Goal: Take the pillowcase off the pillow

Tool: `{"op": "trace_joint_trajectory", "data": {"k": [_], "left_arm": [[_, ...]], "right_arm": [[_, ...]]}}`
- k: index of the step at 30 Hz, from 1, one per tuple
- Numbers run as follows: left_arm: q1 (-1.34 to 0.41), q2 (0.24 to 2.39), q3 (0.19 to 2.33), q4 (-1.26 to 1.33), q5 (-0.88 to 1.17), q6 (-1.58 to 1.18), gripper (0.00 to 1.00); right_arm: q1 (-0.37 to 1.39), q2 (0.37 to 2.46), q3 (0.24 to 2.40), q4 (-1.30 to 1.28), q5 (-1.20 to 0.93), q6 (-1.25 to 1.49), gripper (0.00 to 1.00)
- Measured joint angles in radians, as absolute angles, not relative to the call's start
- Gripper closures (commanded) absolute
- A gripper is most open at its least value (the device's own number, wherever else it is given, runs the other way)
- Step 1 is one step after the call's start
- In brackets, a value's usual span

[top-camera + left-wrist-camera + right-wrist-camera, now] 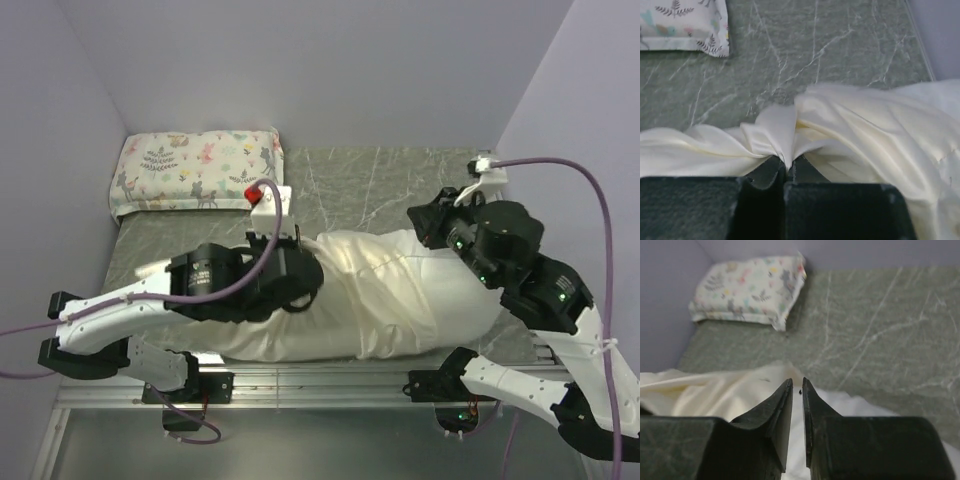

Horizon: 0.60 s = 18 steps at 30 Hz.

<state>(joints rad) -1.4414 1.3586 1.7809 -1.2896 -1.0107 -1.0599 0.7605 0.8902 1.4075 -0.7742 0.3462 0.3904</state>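
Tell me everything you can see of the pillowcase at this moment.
The pillowcase is thin, cream, slightly glossy fabric, plain, with no print. It lies crumpled lengthwise across the near part of the table, bunched into soft folds and partly over the pillow, whose matte white shows at the right end. The left gripper is shut on a raised fold of it, and creases run toward the pinch. Part of it is hidden under the left arm.

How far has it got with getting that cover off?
Early days. Done: the plump white matte pillow peeks out at one end. In hand: the left tool pinches a fold of the glossy cream fabric pillowcase, which covers most of the pillow. Left: sliding the whole sleeve off.
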Motion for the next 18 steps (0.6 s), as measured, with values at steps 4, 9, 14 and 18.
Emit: {"op": "trace_joint_trajectory", "data": {"k": [4, 9, 14, 18], "left_arm": [[-1.162, 1.302, 1.673, -1.012, -0.819, -0.797, 0.82], [-0.849, 1.287, 1.477, -0.771, -0.619, -0.625, 0.87], [-0.702, 1.396, 1.291, -0.581, -0.448, -0.553, 0.81], [-0.616, 1.485, 1.269, -0.544, -0.364, -0.517, 0.42]], "right_arm": [[0.702, 0.923, 1.439, -0.709, 0.261, 0.376, 0.78], [0.566, 1.077, 1.214, -0.528, 0.106, 0.378, 0.78], [0.543, 1.302, 1.065, -0.472, 0.081, 0.388, 0.56], [0.542, 1.276, 1.111, -0.483, 0.11, 0.377, 0.39]]}}
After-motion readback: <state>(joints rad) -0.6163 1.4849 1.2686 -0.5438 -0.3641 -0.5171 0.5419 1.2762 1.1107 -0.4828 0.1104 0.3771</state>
